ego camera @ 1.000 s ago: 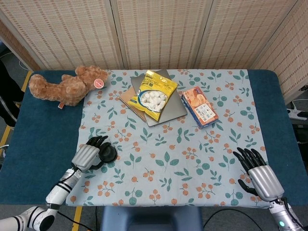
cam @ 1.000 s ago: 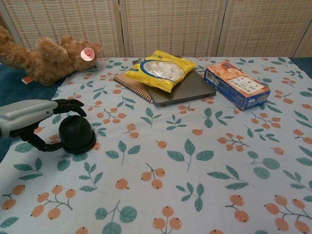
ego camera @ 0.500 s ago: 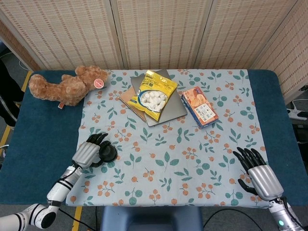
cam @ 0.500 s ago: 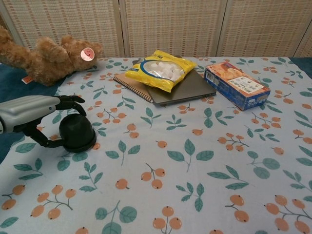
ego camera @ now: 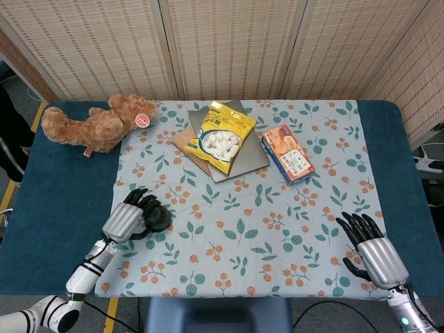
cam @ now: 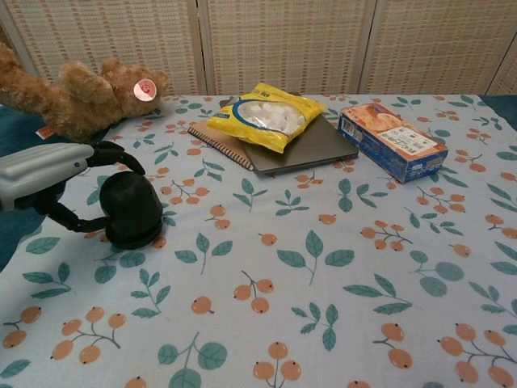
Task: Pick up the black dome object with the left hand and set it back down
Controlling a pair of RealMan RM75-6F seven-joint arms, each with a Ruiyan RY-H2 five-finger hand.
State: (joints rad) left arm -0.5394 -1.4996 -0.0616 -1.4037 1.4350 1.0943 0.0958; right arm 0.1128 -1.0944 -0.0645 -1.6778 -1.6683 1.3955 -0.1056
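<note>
The black dome object (cam: 133, 210) (ego camera: 159, 218) is at the left side of the floral tablecloth (ego camera: 277, 229). My left hand (cam: 48, 174) (ego camera: 128, 219) grips it, fingers curled over its top and the thumb low against its near side. The dome looks larger and slightly tilted in the chest view, at or just above the cloth; I cannot tell if its base still touches. My right hand (ego camera: 368, 253) rests open at the near right edge of the table, fingers spread, holding nothing; it shows only in the head view.
A brown teddy bear (ego camera: 94, 125) lies at the far left. A yellow snack bag (ego camera: 222, 135) sits on a grey laptop (ego camera: 243, 163) and a spiral notebook (ego camera: 189, 149), with an orange-and-blue box (ego camera: 286, 154) to their right.
My left hand has closed further around the dome. The dome has shifted a little towards the middle of the table and looks raised or tipped. The right hand has not moved.
</note>
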